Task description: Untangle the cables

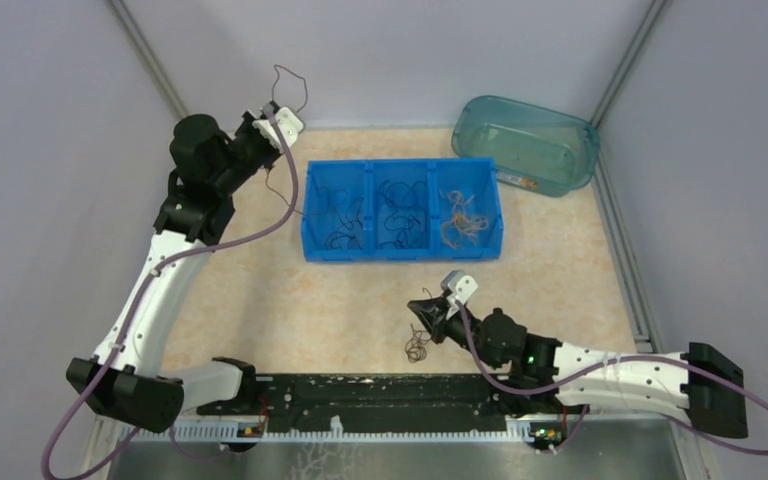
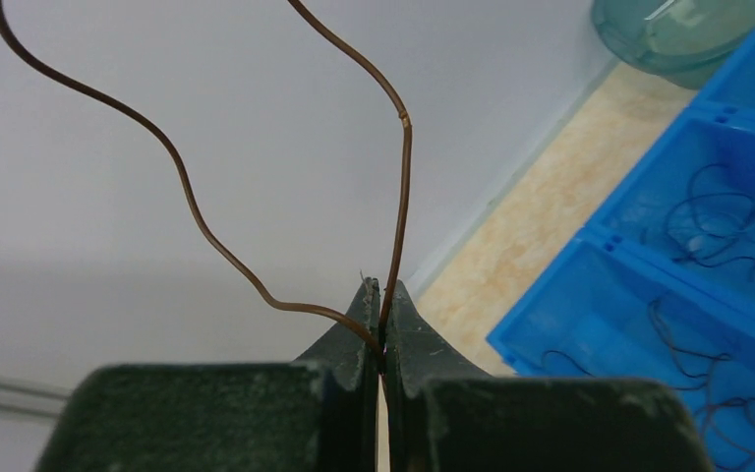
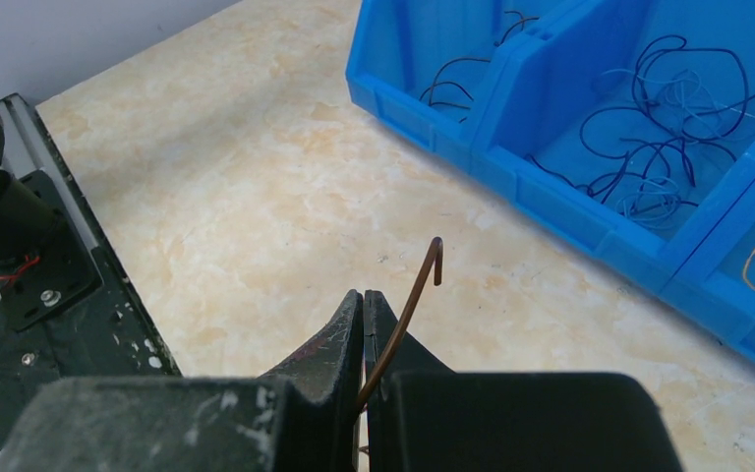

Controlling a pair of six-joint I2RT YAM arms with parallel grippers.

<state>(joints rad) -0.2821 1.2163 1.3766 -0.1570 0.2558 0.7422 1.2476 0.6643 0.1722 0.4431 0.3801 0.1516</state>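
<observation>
So, the left claw (image 2: 383,295) is clamped on a thin brown cable (image 2: 194,211) looping upward. The right claw (image 3: 364,298) pinches a hooked brown cable (image 3: 415,290), curly tangle (image 1: 417,347) on the worktop (image 1: 290,300) just beside it.

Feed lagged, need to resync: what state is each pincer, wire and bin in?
Left pincer: shut on long brown wire, raised.
Right pincer: shut on brown wire end, low.
Small tangle: bunched, beside right pincer.
Blue bin: upright, wires in all three compartments.
</observation>
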